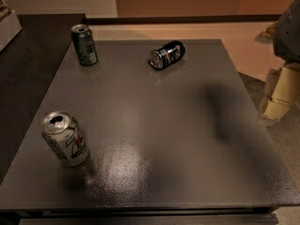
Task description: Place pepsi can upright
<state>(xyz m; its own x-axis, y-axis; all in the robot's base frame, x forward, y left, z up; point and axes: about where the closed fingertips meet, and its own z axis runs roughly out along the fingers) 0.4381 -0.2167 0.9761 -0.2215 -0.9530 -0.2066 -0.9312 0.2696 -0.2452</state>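
Observation:
The pepsi can, dark navy with a silver top and small white markings, lies on its side at the far middle of the grey table, its top facing the front left. My gripper hangs beyond the table's right edge, well to the right of the can and nearer to me, touching nothing. It casts a dark shadow on the table's right part.
A green can stands upright at the far left corner. A white-silver can with red and green print stands upright at the near left. A dark surface lies left of the table, and the floor lies to the right.

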